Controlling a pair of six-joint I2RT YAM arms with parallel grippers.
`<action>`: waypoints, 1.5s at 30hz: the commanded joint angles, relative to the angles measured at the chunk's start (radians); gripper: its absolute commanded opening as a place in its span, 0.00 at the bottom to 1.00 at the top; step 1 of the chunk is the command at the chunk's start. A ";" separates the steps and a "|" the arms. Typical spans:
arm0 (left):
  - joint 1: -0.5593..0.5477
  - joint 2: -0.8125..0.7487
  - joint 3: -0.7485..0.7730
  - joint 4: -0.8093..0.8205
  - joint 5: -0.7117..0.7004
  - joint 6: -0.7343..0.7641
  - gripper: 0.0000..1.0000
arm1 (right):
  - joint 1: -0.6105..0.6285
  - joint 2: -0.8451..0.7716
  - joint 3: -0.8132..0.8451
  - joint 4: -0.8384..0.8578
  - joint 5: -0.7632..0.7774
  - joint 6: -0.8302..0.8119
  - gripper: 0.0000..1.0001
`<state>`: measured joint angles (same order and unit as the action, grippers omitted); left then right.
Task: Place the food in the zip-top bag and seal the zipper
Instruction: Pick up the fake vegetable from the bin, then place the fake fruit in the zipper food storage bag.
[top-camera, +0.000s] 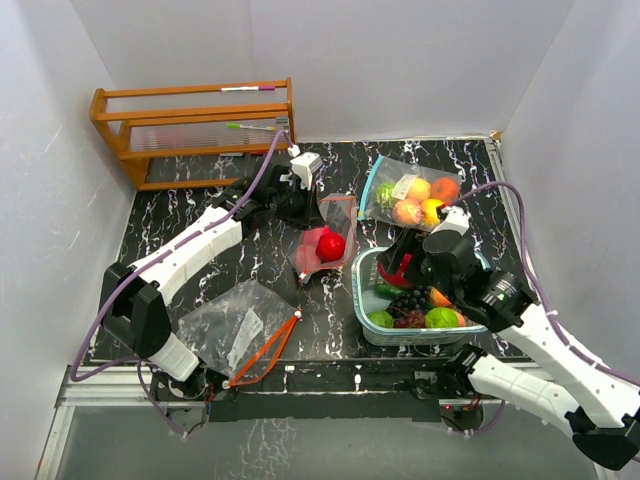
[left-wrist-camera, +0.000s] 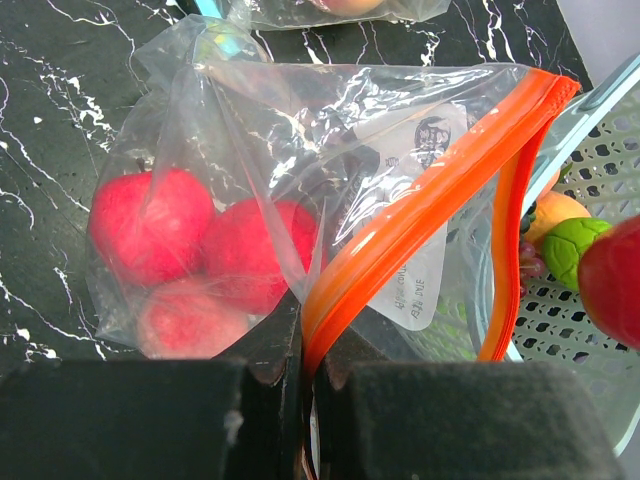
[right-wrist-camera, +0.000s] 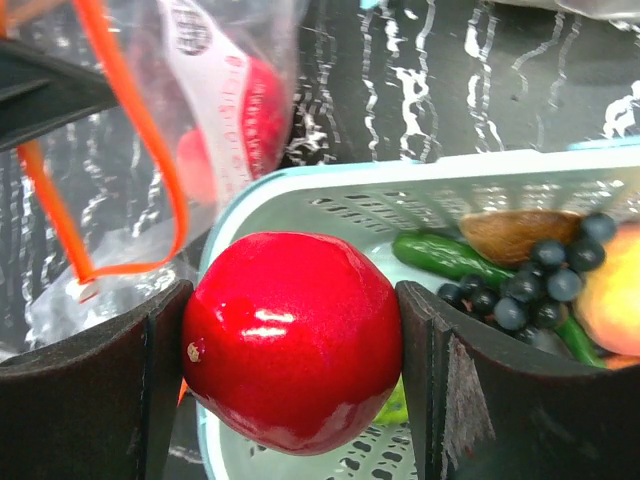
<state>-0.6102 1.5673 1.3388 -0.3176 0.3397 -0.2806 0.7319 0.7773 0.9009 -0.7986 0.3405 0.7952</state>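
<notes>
My left gripper (left-wrist-camera: 310, 365) is shut on the orange zipper strip (left-wrist-camera: 420, 215) of a clear zip-top bag (left-wrist-camera: 300, 130), holding its mouth open. The bag holds three red fruits (left-wrist-camera: 150, 225). In the top view the left gripper (top-camera: 315, 215) and this bag (top-camera: 325, 240) are mid-table. My right gripper (right-wrist-camera: 295, 345) is shut on a glossy red apple (right-wrist-camera: 295, 340) above the left rim of the teal basket (right-wrist-camera: 400, 180), just right of the bag's mouth (right-wrist-camera: 130, 120). In the top view the right gripper (top-camera: 400, 268) is at the basket's left end.
The basket (top-camera: 365, 300) holds dark grapes (right-wrist-camera: 540, 285), a green cucumber (right-wrist-camera: 445, 258), a peach (right-wrist-camera: 615, 290) and green fruits (top-camera: 440, 318). A second bag with fruits (top-camera: 410, 195) lies at the back right. An empty bag (top-camera: 240, 330) lies front left. A wooden rack (top-camera: 190, 125) stands back left.
</notes>
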 joint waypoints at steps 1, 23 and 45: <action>0.001 -0.007 0.000 0.003 0.007 0.002 0.00 | 0.003 -0.020 0.083 0.111 -0.094 -0.081 0.32; 0.001 -0.023 0.015 0.003 0.018 -0.012 0.00 | 0.004 0.404 0.175 0.685 -0.290 -0.174 0.32; 0.001 -0.064 0.063 -0.050 0.011 -0.002 0.00 | 0.004 0.503 0.189 0.556 -0.014 -0.154 0.98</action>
<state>-0.6098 1.5612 1.3617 -0.3527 0.3355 -0.2863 0.7330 1.3273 1.0267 -0.2958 0.2901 0.6434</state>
